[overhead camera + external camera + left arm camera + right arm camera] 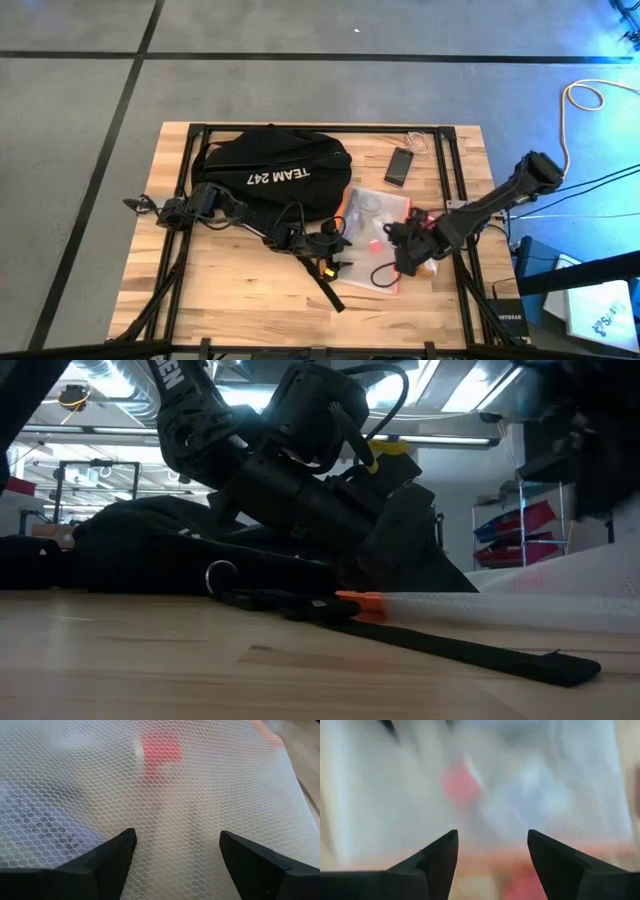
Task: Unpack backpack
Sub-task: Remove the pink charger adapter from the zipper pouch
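The black backpack [270,172] with white lettering lies flat on the far left-centre of the table; one strap [326,282] trails toward the near edge. A clear mesh pouch [372,218] with an orange zip edge lies on the table right of it, with something red [161,747] inside. My left gripper [335,243] is open at the pouch's left edge, its fingers spread close over the mesh [200,785]. My right gripper [400,255] is open above the pouch's near right part [530,795]. My left gripper stands with both open fingers [117,852] right at the pouch's mesh face, coming in low from the table's left. I cannot tell whether they touch it. The pouch lies flat on the table.
A small black phone [399,165] lies flat on the far right part of the table, with a thin cable [417,143] beyond it. The backpack strap [450,645] runs across the near middle of the table. Bare wood shows at the near left.
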You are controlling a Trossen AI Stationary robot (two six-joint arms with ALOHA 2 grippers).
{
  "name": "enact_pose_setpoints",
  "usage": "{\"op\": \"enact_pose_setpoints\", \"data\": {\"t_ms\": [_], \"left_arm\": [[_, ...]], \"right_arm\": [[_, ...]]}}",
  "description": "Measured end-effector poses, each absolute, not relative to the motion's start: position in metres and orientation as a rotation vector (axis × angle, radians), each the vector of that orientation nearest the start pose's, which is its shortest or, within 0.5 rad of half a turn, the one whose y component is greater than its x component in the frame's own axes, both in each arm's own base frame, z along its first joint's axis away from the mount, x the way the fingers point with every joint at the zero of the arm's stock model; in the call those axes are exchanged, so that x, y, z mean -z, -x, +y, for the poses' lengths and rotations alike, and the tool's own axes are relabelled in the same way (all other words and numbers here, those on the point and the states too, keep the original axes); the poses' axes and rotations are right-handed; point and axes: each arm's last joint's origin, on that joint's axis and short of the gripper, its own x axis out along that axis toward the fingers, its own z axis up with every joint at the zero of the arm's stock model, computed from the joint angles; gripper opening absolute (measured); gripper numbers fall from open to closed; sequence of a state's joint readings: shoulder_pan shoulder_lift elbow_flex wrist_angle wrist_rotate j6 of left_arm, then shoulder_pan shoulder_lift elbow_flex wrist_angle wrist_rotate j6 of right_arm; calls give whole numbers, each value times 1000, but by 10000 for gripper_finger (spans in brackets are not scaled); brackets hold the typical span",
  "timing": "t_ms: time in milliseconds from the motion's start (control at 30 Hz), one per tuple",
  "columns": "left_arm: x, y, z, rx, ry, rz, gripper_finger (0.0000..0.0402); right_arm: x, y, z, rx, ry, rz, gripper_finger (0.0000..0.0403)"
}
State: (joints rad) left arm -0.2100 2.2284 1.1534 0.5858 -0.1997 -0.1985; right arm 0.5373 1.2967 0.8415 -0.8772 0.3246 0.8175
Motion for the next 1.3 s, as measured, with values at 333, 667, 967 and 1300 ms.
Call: {"op": "enact_pose_setpoints", "data": {"t_ms": [333,667,967,1300], "left_arm": [[-80,-427,-85,-35,91,478,280],[-81,-427,-86,-35,96,477,280],[-81,-427,-86,-25,103,478,280],[-81,-426,-90,-21,92,474,280]], "right_arm": [[-189,-243,102,214,-54,1022,222],[-154,-254,95,253,0,1180,222],[-148,-235,88,383,3,1363,222],[-149,-215,82,477,-4,1564,222]]}}
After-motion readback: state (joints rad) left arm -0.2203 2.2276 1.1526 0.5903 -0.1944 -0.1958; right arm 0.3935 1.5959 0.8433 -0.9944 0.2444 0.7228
